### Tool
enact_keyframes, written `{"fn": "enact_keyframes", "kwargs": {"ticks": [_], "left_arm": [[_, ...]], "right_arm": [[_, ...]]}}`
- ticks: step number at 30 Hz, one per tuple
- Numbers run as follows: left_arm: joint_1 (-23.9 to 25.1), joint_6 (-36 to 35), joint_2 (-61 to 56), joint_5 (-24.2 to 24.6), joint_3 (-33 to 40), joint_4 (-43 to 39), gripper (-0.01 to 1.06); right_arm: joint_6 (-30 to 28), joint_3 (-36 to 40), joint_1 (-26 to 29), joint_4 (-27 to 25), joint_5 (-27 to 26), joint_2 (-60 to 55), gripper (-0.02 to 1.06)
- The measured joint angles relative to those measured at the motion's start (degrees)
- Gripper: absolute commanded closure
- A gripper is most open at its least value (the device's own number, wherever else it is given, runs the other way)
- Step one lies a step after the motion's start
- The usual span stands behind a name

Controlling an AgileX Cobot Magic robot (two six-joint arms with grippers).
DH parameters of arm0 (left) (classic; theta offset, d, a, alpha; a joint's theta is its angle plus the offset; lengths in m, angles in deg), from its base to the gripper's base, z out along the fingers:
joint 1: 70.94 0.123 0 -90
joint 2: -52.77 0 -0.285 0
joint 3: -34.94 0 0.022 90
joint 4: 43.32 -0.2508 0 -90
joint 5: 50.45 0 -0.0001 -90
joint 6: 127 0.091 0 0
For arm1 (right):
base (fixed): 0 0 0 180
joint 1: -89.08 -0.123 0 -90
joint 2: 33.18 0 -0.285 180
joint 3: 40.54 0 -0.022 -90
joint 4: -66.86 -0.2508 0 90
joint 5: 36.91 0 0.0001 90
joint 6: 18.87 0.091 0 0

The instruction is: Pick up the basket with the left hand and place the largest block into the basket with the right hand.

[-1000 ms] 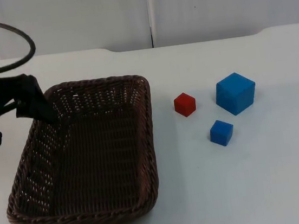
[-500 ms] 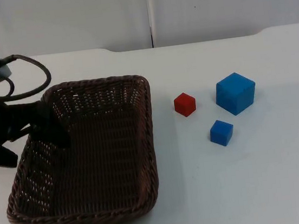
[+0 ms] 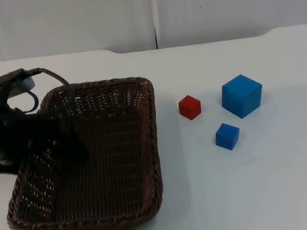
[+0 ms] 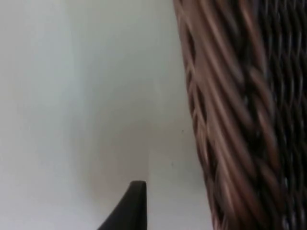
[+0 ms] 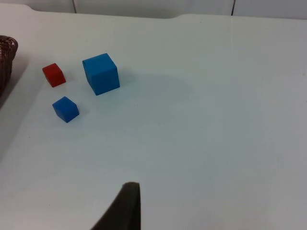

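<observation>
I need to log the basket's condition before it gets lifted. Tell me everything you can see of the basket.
The basket is a dark brown, rectangular tray of woven wicker with a thick braided rim and open-weave sloping walls. Nothing lies in it. It sits upright and flat on the white table, left of the three blocks. The left hand is at its left rim, reaching down into the basket; it is open and does not grip the rim. The left wrist view shows the wall's weave up close.

Large blue block (image 5: 100, 73) stands right of red block (image 5: 53, 75) and small blue block (image 5: 65, 109), farthest from basket rim (image 5: 8, 48)
</observation>
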Motion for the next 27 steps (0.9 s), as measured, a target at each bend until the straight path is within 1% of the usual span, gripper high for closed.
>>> {"fn": "enact_keyframes", "kwargs": {"ticks": [5, 7, 8, 9, 14, 15, 20, 21, 24, 25, 26, 27], "left_arm": [[0.0, 0.4, 0.1, -0.2, -0.1, 0.0, 0.01], [0.0, 0.6, 0.5, -0.2, -0.1, 0.0, 0.07], [0.0, 0.6, 0.5, -0.2, -0.1, 0.0, 0.12], [0.0, 0.6, 0.8, -0.2, -0.1, 0.0, 0.12], [0.0, 0.7, 1.6, -0.2, -0.1, 0.0, 0.39], [0.0, 0.7, 1.6, -0.2, -0.1, 0.1, 0.39], [0.0, 0.9, 1.6, -0.2, -0.1, 2.1, 0.71], [0.0, 0.9, 1.6, -0.2, -0.1, 2.4, 0.71], [0.0, 0.9, 1.6, 0.0, -0.1, 2.7, 0.91], [0.0, 0.9, 1.6, 0.0, -0.1, 2.7, 1.00], [0.0, 0.3, 1.6, 0.0, -0.1, 3.2, 1.00], [0.0, 0.7, 1.6, 0.3, -0.1, 3.3, 1.05]], "right_arm": [[0.0, 0.0, 0.0, 0.0, 0.0, 0.0, -0.01], [0.0, 0.0, 0.0, 0.0, 0.0, 0.0, -0.01], [0.0, 0.0, 0.0, 0.0, 0.0, 0.0, -0.01], [0.0, 0.0, 0.0, 0.0, 0.0, 0.0, -0.01], [0.0, 0.0, 0.0, 0.0, 0.0, 0.0, -0.01], [0.0, 0.0, 0.0, 0.0, 0.0, 0.0, -0.01], [0.0, 0.0, 0.0, 0.0, 0.0, 0.0, -0.01], [0.0, 0.0, 0.0, 0.0, 0.0, 0.0, -0.01], [0.0, 0.0, 0.0, 0.0, 0.0, 0.0, -0.01], [0.0, 0.0, 0.0, 0.0, 0.0, 0.0, -0.01], [0.0, 0.0, 0.0, 0.0, 0.0, 0.0, -0.01], [0.0, 0.0, 0.0, 0.0, 0.0, 0.0, -0.01]]}}
